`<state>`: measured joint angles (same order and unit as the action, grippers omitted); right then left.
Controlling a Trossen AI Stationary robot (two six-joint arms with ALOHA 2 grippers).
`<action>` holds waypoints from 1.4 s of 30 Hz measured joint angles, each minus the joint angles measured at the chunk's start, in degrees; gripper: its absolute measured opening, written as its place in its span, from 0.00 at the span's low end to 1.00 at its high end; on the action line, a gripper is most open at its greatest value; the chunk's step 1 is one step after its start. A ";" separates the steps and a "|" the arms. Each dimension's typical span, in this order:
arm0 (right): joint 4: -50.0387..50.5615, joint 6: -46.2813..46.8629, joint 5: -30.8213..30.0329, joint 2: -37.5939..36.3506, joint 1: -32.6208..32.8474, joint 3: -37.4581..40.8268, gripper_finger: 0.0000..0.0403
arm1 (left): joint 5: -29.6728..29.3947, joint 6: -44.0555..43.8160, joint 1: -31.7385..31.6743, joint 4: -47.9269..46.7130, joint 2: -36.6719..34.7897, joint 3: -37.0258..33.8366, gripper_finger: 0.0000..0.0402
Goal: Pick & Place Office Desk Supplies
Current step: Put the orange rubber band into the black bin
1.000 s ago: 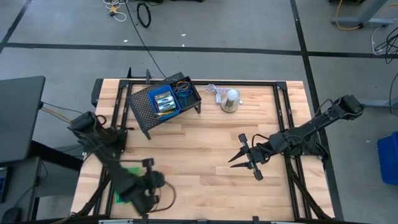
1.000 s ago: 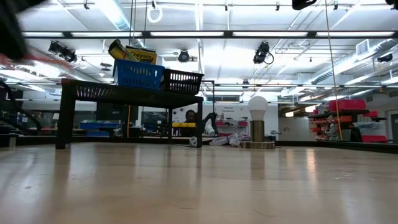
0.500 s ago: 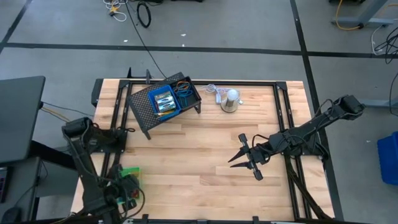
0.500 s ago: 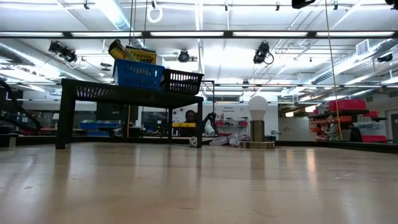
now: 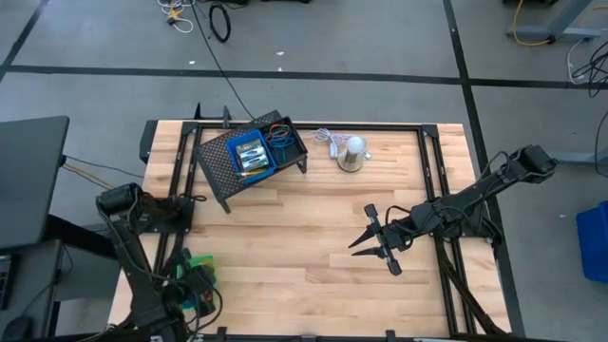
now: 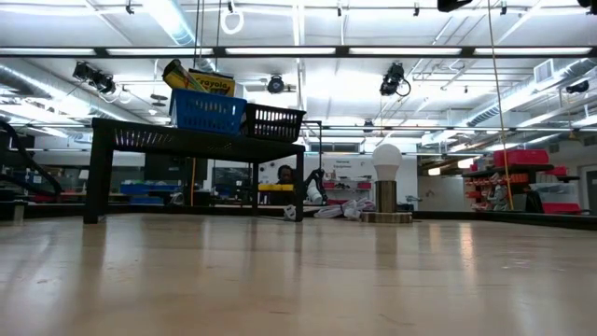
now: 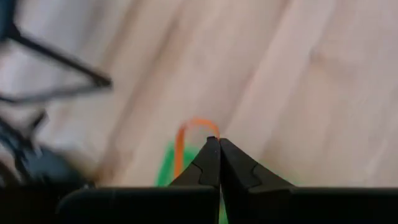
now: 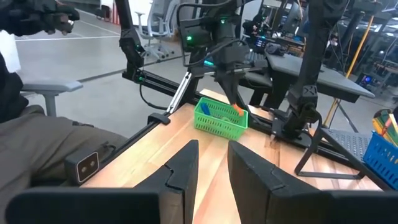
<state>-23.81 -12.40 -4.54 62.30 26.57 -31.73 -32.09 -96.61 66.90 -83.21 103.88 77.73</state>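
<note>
My left gripper (image 5: 193,283) hangs over the small green tray (image 5: 197,265) at the table's near left corner, shut on an orange elastic loop (image 7: 186,134). The right wrist view shows the same tray (image 8: 219,118) with the orange loop (image 8: 238,111) at its rim. A blue tray (image 5: 249,155) with yellow-green crayon boxes (image 5: 250,152) and a black mesh tray (image 5: 285,144) with coloured loops sit on the large black rack. My right gripper (image 5: 372,242) is open above the bare wood right of centre, touching nothing. My left gripper pinches the orange loop at one end of its arc (image 7: 210,129), only at the fingertips (image 7: 209,149). The fingers come at it from above, pointing down at the green tray (image 7: 166,171). The loop curves out to one side and runs down toward the tray.
The large black mesh rack (image 5: 228,176) stands at the far left of the table. A silver dome-shaped thing (image 5: 352,153) with a white cord (image 5: 328,139) stands right of it. Bare wood (image 5: 294,237) lies between the two arms.
My left arm has swung toward the table's left edge and settled with its gripper over the green tray. Its blur has left the low view. Over the last half second it has hardly moved.
</note>
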 joint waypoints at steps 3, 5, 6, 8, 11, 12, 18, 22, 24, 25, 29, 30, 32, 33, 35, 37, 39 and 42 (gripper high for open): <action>-0.35 -0.40 0.17 0.00 -0.01 0.00 0.24 | -6.54 2.14 -2.40 -1.37 0.00 0.04 0.00; -0.41 -0.80 1.22 0.00 -0.02 -0.02 0.24 | -11.47 4.51 -4.48 -1.59 -0.14 0.04 0.00; -0.40 -1.23 1.85 0.00 -0.02 -0.02 0.24 | -14.08 6.03 -5.68 -1.43 -0.26 0.04 0.00; -0.47 -1.83 3.06 0.21 -0.02 -0.03 0.24 | -19.11 10.07 -8.48 0.01 -1.01 0.07 0.00; -0.22 -3.09 4.20 1.33 -0.02 -0.04 0.24 | -25.15 20.41 -13.03 7.00 -2.95 0.10 0.00; -0.59 -3.36 4.36 1.95 -0.02 -0.05 0.24 | -26.44 25.08 -14.55 10.59 -3.70 0.11 0.00; -0.38 -4.36 4.64 5.60 -0.02 -0.04 0.24 | -27.76 61.09 -24.10 40.92 -7.80 0.11 0.00; -0.41 -4.59 7.60 7.81 -0.02 -0.04 0.24 | -20.62 84.49 -30.41 60.73 -9.51 0.12 0.00; -0.43 -4.60 8.96 8.76 0.00 -0.04 0.24 | -14.32 91.99 -33.90 66.43 -10.27 0.13 0.00; -0.39 -4.61 9.65 9.18 0.02 -0.04 0.24 | -11.07 94.58 -35.59 68.93 -10.55 0.13 0.00; -1.14 -4.60 10.86 10.10 0.00 0.94 0.24 | -3.36 101.61 -41.98 75.19 -11.10 0.13 0.00; -1.28 -4.58 10.86 10.12 0.00 1.51 0.24 | -2.50 102.60 -43.54 75.59 -11.11 0.13 0.00; -2.60 -4.42 10.86 10.14 0.00 2.72 0.24 | -2.21 103.91 -46.64 74.74 -11.55 0.07 0.00; -3.49 -4.42 10.82 10.14 0.00 3.33 0.24 | -2.31 104.52 -48.39 74.58 -11.72 0.07 0.00; -5.57 -4.27 10.62 10.14 0.00 4.65 0.24 | -3.75 105.53 -51.60 72.93 -12.33 0.10 0.00; -7.97 -3.66 10.60 10.12 0.00 5.63 0.24 | -6.06 106.12 -54.92 71.08 -12.79 0.07 0.00; -8.77 -3.26 10.58 10.11 -0.02 6.28 0.24 | -7.00 106.24 -58.32 67.66 -13.69 0.07 0.00; -9.15 -2.89 10.58 10.13 -0.02 6.40 0.24 | -6.85 105.44 -63.63 64.53 -14.69 0.07 0.00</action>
<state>-32.95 -15.29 6.04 72.44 26.55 -25.32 -38.94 8.84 3.28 -18.68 89.19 77.80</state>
